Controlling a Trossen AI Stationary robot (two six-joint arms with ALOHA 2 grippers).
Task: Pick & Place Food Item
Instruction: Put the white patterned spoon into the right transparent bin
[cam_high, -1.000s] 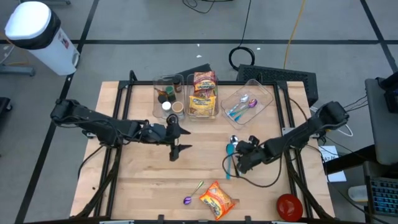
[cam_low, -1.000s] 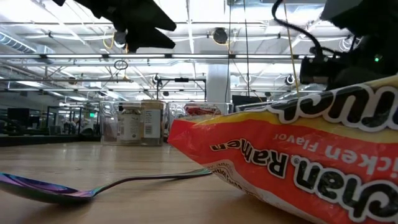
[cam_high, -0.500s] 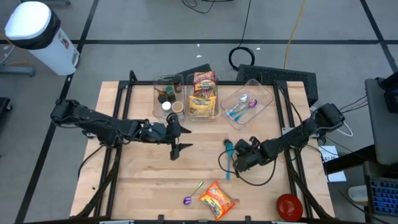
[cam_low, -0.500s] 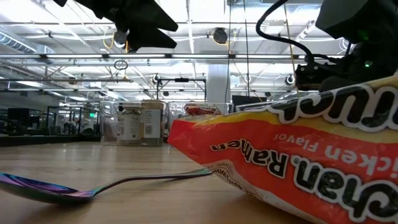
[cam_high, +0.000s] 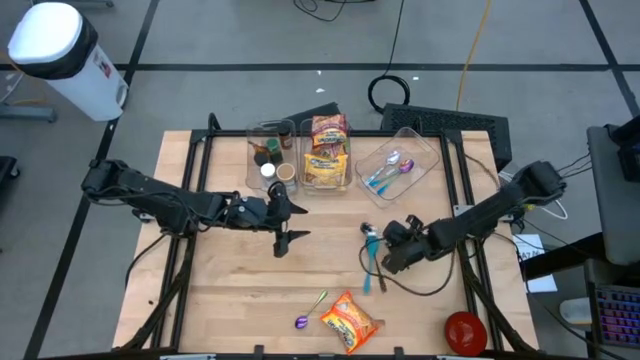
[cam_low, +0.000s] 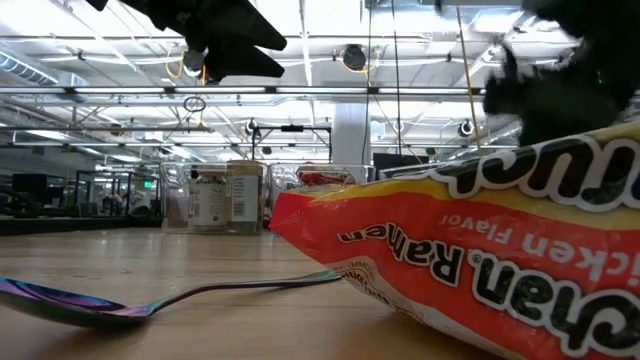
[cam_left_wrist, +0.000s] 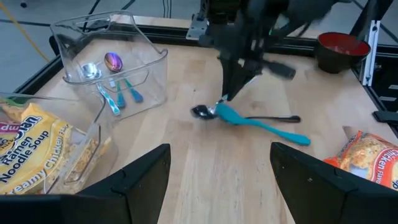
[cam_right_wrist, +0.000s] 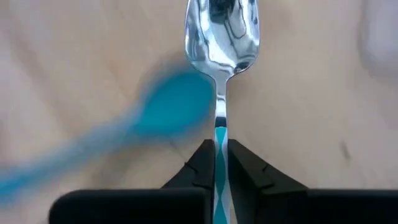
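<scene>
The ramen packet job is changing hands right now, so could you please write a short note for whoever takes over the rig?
Right gripper: shut on the neck of a silver spoon with a teal handle, mid-table; a blue spoon lies beside it.
Left gripper: open, empty, hovering over the table's middle left.
Loose ramen packet: flat near the front edge, untouched, an iridescent spoon next to it.
Back bins: a jar bin, a ramen bin holding packets, a cutlery bin holding spoons. Red bowl at front right.
Done: spoon gripped. Left: loose ramen packet not yet picked or placed.
</scene>
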